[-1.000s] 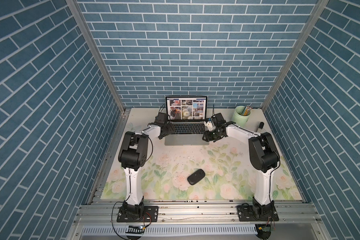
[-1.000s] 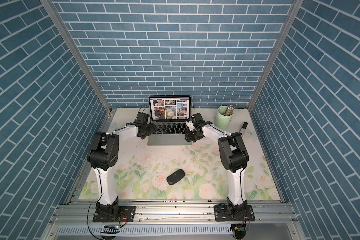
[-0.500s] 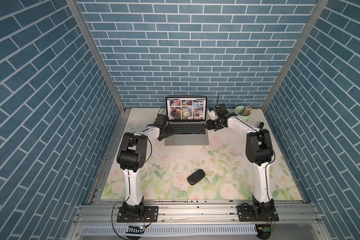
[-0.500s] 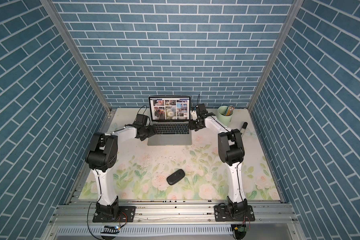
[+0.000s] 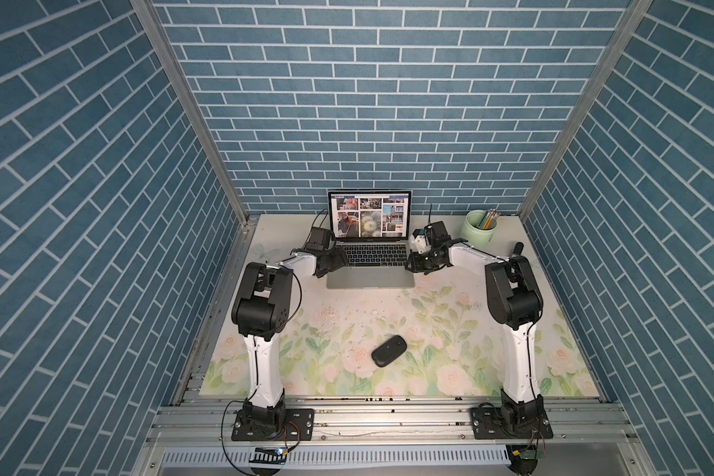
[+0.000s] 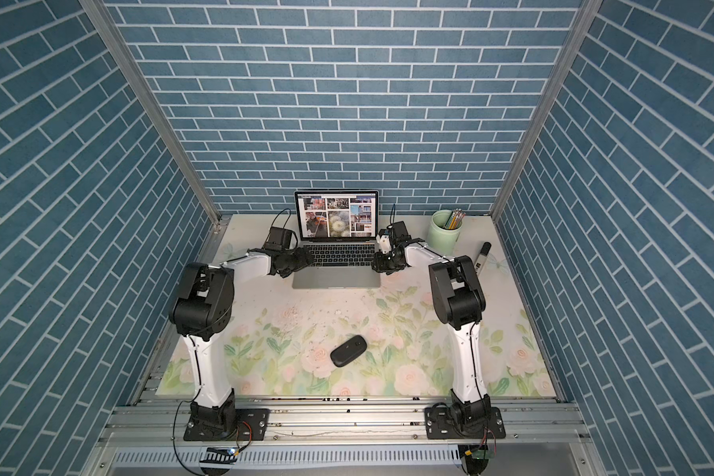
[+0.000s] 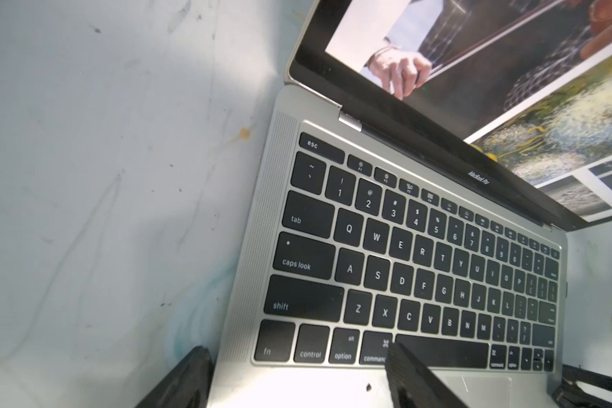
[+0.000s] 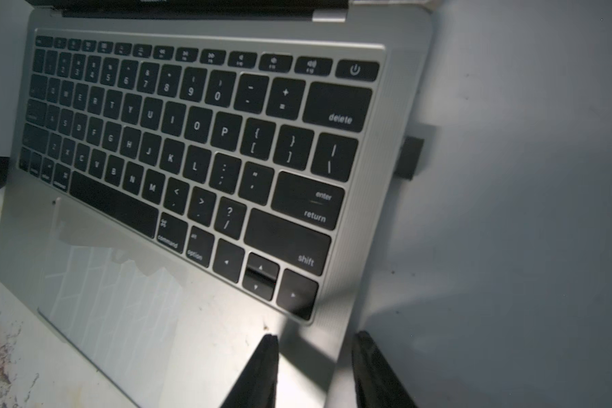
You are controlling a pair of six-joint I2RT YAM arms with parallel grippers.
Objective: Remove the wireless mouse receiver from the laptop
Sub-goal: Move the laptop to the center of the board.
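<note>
The laptop point(image 5: 369, 278) is set open at the rear of the mat point(image 5: 450, 329), with its screen lit. The receiver point(image 8: 411, 157) is seated in the laptop's right edge, level with the backslash key, and is seen as a short black stub.

The right gripper point(image 8: 315, 371) is positioned at the laptop's right front corner, apart from the receiver. Its jaws are partly open, with one finger point(image 8: 262, 367) over the palm rest and the other beyond the edge. Nothing is held.

The left gripper point(image 7: 297, 385) is positioned at the left front corner with its jaws spread wide. One finger point(image 7: 410, 381) is placed over the palm rest below the space bar, the other off the left edge. Nothing is gripped. Contact with the laptop cannot be determined.

The mouse point(image 5: 389, 350) is located near the mat's front, well apart from both grippers.
</note>
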